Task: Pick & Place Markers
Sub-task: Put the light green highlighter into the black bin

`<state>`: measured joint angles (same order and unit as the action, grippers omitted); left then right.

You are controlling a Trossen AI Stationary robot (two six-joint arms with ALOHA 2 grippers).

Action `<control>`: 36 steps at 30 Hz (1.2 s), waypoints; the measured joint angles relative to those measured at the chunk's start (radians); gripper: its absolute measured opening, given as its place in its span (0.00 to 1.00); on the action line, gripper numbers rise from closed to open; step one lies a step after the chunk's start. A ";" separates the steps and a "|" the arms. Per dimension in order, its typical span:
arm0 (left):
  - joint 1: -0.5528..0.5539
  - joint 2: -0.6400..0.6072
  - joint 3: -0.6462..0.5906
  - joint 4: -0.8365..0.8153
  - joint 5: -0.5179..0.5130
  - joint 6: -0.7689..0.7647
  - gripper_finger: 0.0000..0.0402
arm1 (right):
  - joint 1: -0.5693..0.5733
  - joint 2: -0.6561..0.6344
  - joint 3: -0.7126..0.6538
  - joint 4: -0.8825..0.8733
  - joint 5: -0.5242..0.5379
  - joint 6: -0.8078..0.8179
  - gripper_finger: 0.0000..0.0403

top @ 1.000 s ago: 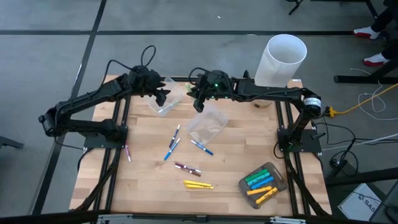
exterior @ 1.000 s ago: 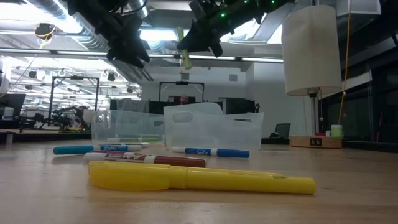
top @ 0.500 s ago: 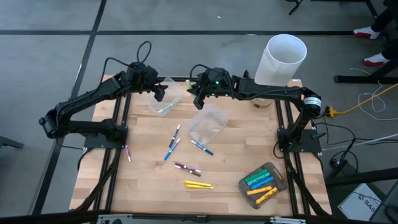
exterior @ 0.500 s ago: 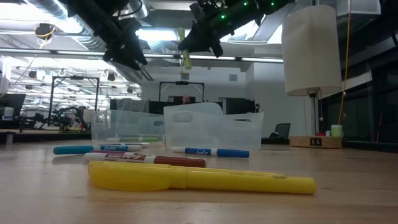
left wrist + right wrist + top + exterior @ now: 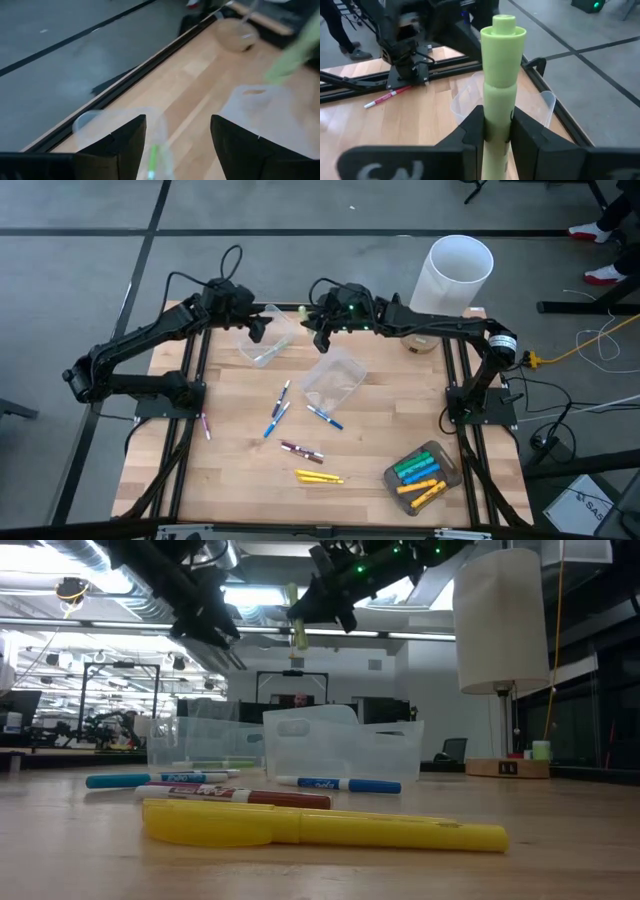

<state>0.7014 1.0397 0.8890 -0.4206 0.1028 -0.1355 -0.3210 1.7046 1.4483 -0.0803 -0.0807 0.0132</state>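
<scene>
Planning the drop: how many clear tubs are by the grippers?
2: one clear tub under the left gripper, the other tub at mid-table, near the right gripper.

Open-plan robotics lab: ceiling ducts (image 5: 60, 585), workstations (image 5: 110, 725).

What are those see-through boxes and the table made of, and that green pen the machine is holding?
The tubs look like thin clear plastic, slightly frosted: you can see through the walls. The table seems to be pale wood, with plank seams and visible grain. The green marker in the right hand looks like smooth matte plastic.
</scene>
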 joint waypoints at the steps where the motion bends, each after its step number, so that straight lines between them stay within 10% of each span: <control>1: 0.000 0.000 0.000 0.016 0.020 0.000 0.54 | -0.002 0.000 0.000 0.006 -0.001 0.001 0.17; 36: -0.007 -0.004 0.000 0.310 0.485 -0.008 0.54 | -0.010 0.000 0.001 0.319 -0.201 0.129 0.17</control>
<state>0.6944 1.0359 0.8890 -0.1109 0.5877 -0.1432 -0.3309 1.7046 1.4490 0.2384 -0.2818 0.1425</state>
